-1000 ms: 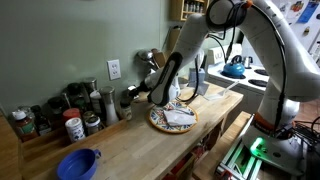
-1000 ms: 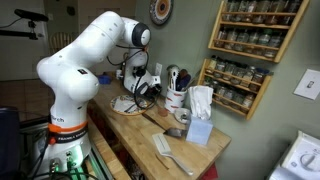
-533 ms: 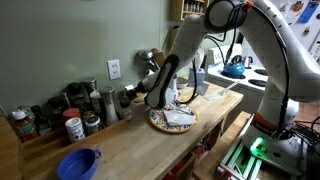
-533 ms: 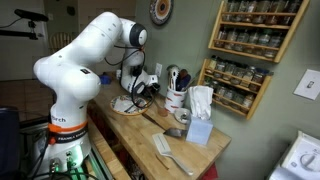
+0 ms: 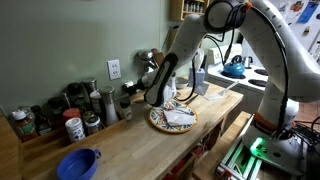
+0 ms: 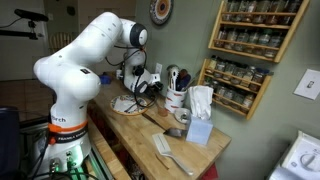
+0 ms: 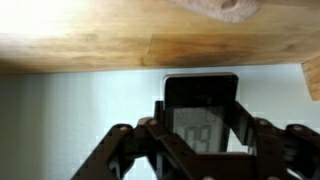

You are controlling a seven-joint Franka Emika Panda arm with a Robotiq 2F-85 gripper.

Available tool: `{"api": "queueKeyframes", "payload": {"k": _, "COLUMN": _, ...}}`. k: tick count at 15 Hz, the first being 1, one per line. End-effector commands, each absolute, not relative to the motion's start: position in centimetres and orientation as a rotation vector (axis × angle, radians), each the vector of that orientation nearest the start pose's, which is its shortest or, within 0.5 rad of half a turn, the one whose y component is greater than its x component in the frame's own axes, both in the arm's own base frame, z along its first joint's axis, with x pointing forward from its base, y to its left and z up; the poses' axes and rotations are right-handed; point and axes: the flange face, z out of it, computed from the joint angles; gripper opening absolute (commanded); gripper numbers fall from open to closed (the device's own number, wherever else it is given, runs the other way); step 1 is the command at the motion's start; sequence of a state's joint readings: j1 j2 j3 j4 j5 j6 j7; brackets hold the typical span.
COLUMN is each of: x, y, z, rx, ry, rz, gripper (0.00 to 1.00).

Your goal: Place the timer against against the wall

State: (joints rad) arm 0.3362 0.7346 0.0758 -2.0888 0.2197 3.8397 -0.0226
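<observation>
The gripper (image 7: 200, 122) is clamping the timer (image 7: 201, 98) by its 2 dark side edges, jaws roughly half spread. The timer is hanging just in front of the wall (image 7: 70, 105), near where the wall meets the wooden counter (image 7: 100, 35); whether it is touching the wall I cannot tell. It is looking light, rigid and smooth-cased, so gripping the sides, clear of the display, is seeming wisest.

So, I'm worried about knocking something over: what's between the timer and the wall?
Nothing shows. In the wrist view, the timer, gripped in the jaws, has only bare wall behind it.
</observation>
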Motion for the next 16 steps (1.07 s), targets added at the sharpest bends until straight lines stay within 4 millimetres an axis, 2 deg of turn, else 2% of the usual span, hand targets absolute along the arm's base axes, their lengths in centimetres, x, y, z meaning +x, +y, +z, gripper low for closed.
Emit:
{"api": "queueKeyframes", "payload": {"k": 1, "x": 57.7, "y": 21.2, "z": 18.1, "rx": -2.614, "ry": -0.202, "rz": -1.389, "gripper": 0.40}}
{"api": "queueKeyframes", "payload": {"k": 12, "x": 58.2, "y": 21.0, "z": 16.3, "rx": -2.633, "ry": -0.213, "rz": -1.328, "gripper": 0.40}}
{"api": "queueKeyframes", "payload": {"k": 16, "x": 58.2, "y": 21.1, "z": 16.2, "rx": -2.635, "ry": -0.219, "rz": -1.322, "gripper": 0.40}}
